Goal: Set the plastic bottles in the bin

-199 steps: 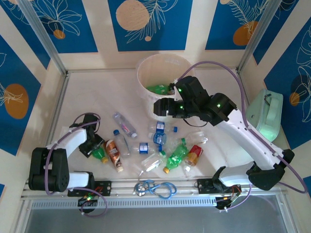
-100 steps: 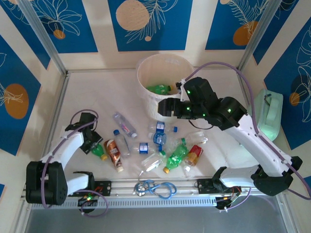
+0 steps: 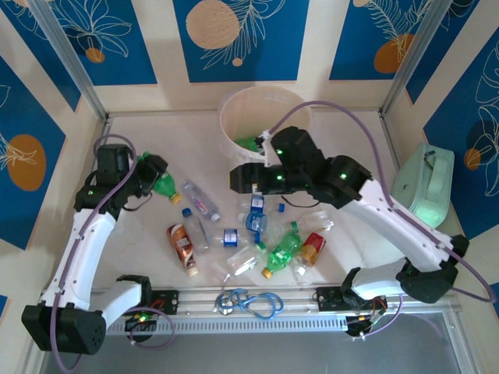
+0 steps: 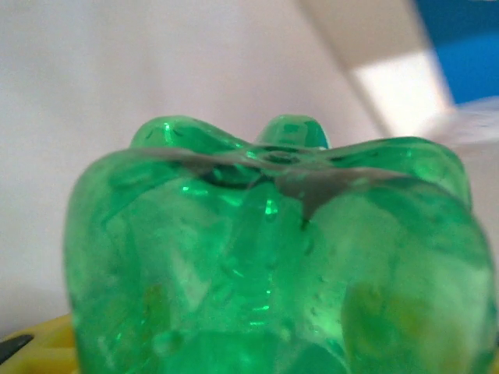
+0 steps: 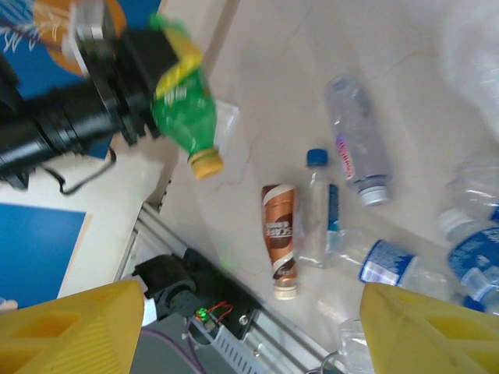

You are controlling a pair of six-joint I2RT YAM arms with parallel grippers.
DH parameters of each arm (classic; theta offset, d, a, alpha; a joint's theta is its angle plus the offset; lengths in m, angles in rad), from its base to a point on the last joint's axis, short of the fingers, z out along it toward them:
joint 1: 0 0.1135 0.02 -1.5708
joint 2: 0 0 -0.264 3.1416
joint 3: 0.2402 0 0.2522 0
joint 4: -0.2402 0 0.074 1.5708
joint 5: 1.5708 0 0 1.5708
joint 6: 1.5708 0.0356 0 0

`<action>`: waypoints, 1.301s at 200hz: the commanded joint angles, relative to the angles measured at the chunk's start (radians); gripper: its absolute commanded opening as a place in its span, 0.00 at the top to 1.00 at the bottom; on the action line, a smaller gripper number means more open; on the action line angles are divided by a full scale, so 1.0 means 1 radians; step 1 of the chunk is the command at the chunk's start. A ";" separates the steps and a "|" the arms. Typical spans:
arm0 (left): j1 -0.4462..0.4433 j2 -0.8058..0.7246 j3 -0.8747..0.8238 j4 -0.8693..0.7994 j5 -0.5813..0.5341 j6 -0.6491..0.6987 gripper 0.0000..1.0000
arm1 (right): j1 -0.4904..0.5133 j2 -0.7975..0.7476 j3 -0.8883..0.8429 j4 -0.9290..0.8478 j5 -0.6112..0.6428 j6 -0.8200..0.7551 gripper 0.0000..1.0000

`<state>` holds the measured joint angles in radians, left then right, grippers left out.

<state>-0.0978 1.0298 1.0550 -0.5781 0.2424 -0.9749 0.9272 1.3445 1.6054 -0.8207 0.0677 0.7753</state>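
Note:
My left gripper [image 3: 154, 174] is shut on a green bottle [image 3: 161, 183] with a yellow cap and holds it in the air over the table's left side. The bottle's green base [image 4: 273, 257] sits close in front of the left wrist camera. The right wrist view shows that same green bottle [image 5: 185, 113] in the left gripper [image 5: 168, 66]. My right gripper [image 3: 235, 178] hangs open in front of the cream-white bin [image 3: 234, 117], its yellow fingertips [image 5: 74, 331] wide apart with nothing between them. Below lie a brown bottle [image 5: 281, 238] and clear bottles [image 5: 355, 148].
Several bottles lie in a pile [image 3: 269, 238] at the table's middle front. A green bottle [image 3: 251, 143] lies inside the bin. A mint-green case [image 3: 425, 185] stands at the right wall. A blue cable loop [image 3: 249, 300] rests on the front rail.
My left gripper closed on the green bottle, lifted it off the table and carried it up and away from the front edge. My right gripper moved slightly left, still by the bin's rim.

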 commanded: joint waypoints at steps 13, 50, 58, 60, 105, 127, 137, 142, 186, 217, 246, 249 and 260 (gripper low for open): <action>-0.093 0.051 0.045 0.446 0.260 -0.223 0.42 | 0.039 0.044 0.050 0.078 -0.072 0.040 0.27; -0.198 0.118 0.066 0.740 0.348 -0.362 0.41 | 0.025 0.049 0.055 0.095 -0.093 0.053 0.27; -0.218 0.122 0.063 0.779 0.350 -0.377 0.41 | 0.023 0.051 0.059 0.095 -0.096 0.053 0.27; -0.222 0.123 0.062 0.788 0.350 -0.382 0.41 | 0.022 0.051 0.060 0.094 -0.097 0.053 0.27; -0.280 0.131 0.016 0.934 0.354 -0.447 0.39 | -0.038 0.030 0.035 0.126 -0.142 0.079 0.28; -0.310 0.154 0.004 0.998 0.376 -0.484 0.39 | -0.064 0.019 0.026 0.134 -0.157 0.085 0.30; -0.323 0.164 0.003 1.018 0.385 -0.488 0.39 | -0.077 0.010 0.013 0.151 -0.169 0.094 0.31; -0.330 0.167 0.003 1.023 0.388 -0.488 0.39 | -0.084 0.004 0.005 0.162 -0.178 0.100 0.31; -0.371 0.203 0.014 1.072 0.397 -0.503 0.39 | -0.123 -0.037 -0.048 0.221 -0.223 0.128 0.46; -0.379 0.218 0.009 1.095 0.387 -0.523 0.39 | -0.126 -0.046 -0.062 0.224 -0.231 0.130 0.51; -0.386 0.226 0.010 1.099 0.383 -0.525 0.39 | -0.125 -0.048 -0.076 0.233 -0.244 0.131 0.54; -0.387 0.226 0.010 1.101 0.383 -0.524 0.39 | -0.125 -0.048 -0.076 0.234 -0.244 0.133 0.55; -0.390 0.229 0.011 1.103 0.383 -0.524 0.39 | -0.126 -0.049 -0.078 0.238 -0.246 0.132 0.57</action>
<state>-0.4713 1.2526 1.0664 0.4587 0.6132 -1.4879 0.8047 1.3163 1.5410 -0.5983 -0.1486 0.9020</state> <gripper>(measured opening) 0.615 0.450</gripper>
